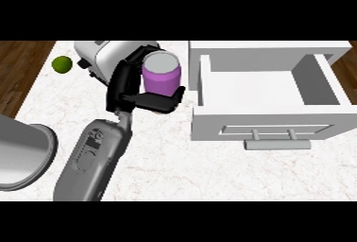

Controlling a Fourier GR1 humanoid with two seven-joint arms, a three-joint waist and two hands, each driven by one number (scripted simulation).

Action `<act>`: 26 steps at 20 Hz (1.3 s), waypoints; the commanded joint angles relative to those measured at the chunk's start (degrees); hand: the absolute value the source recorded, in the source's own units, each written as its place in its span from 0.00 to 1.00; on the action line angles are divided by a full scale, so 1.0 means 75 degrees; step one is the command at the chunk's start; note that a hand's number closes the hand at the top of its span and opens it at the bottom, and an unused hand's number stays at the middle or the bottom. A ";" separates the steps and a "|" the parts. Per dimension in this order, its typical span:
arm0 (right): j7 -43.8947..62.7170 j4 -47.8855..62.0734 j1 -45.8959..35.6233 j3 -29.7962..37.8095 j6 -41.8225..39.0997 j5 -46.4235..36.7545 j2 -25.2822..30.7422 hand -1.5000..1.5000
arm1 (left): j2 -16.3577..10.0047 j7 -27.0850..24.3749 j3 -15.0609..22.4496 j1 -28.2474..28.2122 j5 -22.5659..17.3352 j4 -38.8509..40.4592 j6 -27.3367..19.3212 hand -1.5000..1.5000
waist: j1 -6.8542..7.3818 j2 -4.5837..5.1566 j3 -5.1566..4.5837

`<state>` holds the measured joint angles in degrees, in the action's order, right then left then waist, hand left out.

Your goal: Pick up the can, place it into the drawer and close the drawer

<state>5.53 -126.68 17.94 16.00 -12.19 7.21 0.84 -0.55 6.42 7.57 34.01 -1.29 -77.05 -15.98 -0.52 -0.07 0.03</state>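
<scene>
Fingers [123, 78] of the left hand [127, 98] are curled round the can [162, 79], gripping it. One black part runs up the can's left side and hooks over by the grey lid, and another wraps across beneath its lower end towards the right. The can, purple with a pale grey top, sits in the bend between these two parts, above the middle of the frame and a little left of centre. Its right side and its lid are uncovered. Whether it rests on the counter [174, 165] or is lifted off it cannot be told from this angle.

The grey forearm comes in from the lower left of the frame and slants up and to the right to the hand.

The can is outside the drawer [265, 87] — just beside its left wall, with a narrow strip of counter showing between them. The drawer is pulled open on the right side of the frame, with its white inside bare and its handle [277, 144] on the front panel facing the lower edge.

Behind the hand, at the upper left, stands a toaster [105, 51], partly hidden by the fingers. A lime [63, 64] lies further left of it, well apart from the can. A big grey rounded shape [24, 151] is cut off by the left edge — what it is cannot be told.
</scene>
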 commanded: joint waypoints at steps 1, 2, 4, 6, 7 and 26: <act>-0.0135 0.0069 0.0022 0.0229 -0.0067 0.0106 0.0038 0.00 | 0.0070 0.0822 0.0347 0.1140 0.0196 0.0180 -0.0596 1.00 | -0.0037 0.0003 0.0001; 0.0297 -0.0512 0.0219 0.0109 -0.0102 0.0187 0.0050 0.00 | -0.0132 0.0998 -0.0300 0.1624 0.0084 0.0454 -0.0053 1.00 | -0.0048 0.0005 -0.0002; -0.0064 0.0245 -0.0071 0.0257 -0.0170 0.0137 0.0090 0.00 | 0.0070 0.0511 -0.0191 0.1752 0.0135 0.0755 -0.0208 1.00 | -0.0017 0.0015 -0.0001; -0.0394 0.0408 0.0139 0.0354 -0.0326 0.0145 0.0122 0.00 | 0.0071 0.1399 0.0357 0.2375 0.0180 0.0598 -0.0979 1.00 | -0.0051 0.0000 0.0003; -0.0152 0.0069 -0.0038 -0.0260 0.0121 -0.0283 -0.0105 0.00 | 0.0071 0.1509 0.0488 0.2834 0.0056 0.0820 -0.1141 1.00 | -0.0068 0.0008 0.0001; 0.0232 0.0074 -0.0420 0.0423 -0.0231 0.0544 0.0526 0.00 | 0.0073 0.0715 0.0866 0.6251 -0.1504 0.5078 -0.2078 1.00 | -0.0337 0.0073 0.0007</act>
<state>5.86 -124.99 15.38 16.70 -12.59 7.93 2.58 -0.01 13.64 13.00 77.19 -10.23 -44.70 -30.26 -2.39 0.40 0.07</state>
